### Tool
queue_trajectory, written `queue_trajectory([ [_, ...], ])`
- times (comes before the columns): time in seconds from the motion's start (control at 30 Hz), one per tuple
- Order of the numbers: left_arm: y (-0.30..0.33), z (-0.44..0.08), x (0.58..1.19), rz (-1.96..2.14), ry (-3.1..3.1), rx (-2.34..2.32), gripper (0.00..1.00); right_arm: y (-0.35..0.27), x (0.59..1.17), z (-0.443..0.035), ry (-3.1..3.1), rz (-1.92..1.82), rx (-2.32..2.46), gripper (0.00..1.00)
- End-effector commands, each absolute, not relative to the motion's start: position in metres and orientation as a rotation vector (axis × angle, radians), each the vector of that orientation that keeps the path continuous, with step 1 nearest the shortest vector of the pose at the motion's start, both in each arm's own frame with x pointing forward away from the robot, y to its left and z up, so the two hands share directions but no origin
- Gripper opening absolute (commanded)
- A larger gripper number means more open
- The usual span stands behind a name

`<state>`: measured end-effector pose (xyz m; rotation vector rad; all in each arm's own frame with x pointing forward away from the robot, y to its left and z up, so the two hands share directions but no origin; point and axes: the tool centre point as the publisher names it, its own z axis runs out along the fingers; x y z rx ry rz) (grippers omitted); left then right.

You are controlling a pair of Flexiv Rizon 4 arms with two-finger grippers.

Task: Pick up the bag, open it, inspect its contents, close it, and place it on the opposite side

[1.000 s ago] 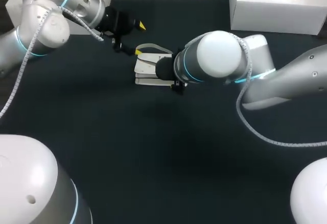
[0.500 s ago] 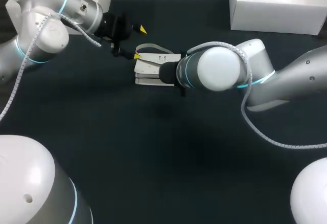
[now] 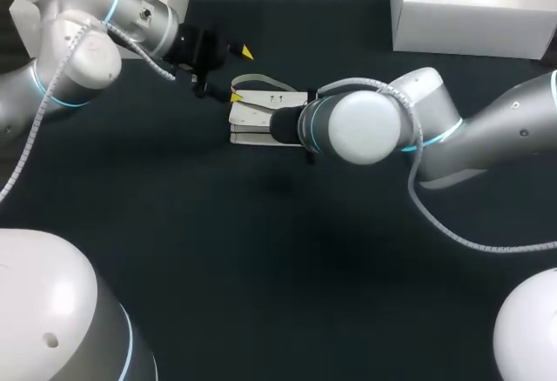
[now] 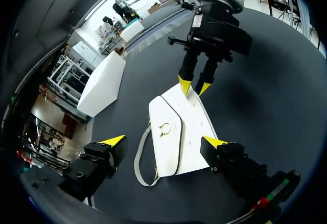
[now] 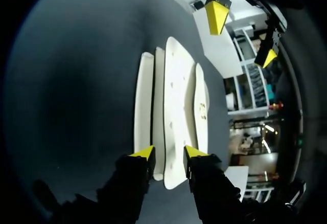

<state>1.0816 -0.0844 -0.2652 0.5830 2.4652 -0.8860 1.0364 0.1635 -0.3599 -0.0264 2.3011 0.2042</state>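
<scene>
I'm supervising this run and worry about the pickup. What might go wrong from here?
The right gripper sits at just one edge of the bag, so a lift might tip or drop it. The loose strap lies by the open left gripper and could snag. Both grippers crowd one bag; they might collide.

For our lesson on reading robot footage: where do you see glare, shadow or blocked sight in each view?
Head view: the bright right arm hides part of the bag; a faint shadow lies on the table under it. Left wrist view: the bag is evenly lit, without glare. Right wrist view: the table darkens beside the bag.
</scene>
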Motion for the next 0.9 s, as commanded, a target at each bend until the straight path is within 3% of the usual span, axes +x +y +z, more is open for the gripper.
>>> queue_trajectory([
  [0.03,-0.0839,-0.2673,1.0848,-0.898,2.465,0.594,1.00,0.1659,1.0395,-0.3645,2.292,0.211,-0.023,0.27],
  [0.13,-0.0839,-0.2679,1.0848,-0.899,2.465,0.599,1.00,0.1665,1.0407,-0.3652,2.291,0.213,-0.020,0.14],
  [0.33,-0.0828,-0.2690,1.0847,-0.902,2.465,0.606,1.00,0.1663,1.0433,-0.3656,2.289,0.207,-0.016,0.07],
  [0.4,-0.0823,-0.2692,1.0844,-0.901,2.464,0.610,1.00,0.1662,1.0437,-0.3655,2.288,0.203,-0.015,0.13],
  [0.53,-0.0817,-0.2691,1.0840,-0.903,2.462,0.614,1.00,0.1657,1.0439,-0.3654,2.286,0.189,-0.010,0.37],
  [0.67,-0.0813,-0.2697,1.0834,-0.916,2.459,0.622,1.00,0.1642,1.0442,-0.3652,2.283,0.183,0.000,0.36],
  [0.83,-0.0813,-0.2700,1.0828,-0.926,2.456,0.629,1.00,0.1632,1.0462,-0.3657,2.283,0.180,0.004,0.23],
  [0.9,-0.0813,-0.2699,1.0827,-0.925,2.455,0.630,1.00,0.1630,1.0476,-0.3659,2.283,0.175,0.007,0.00],
])
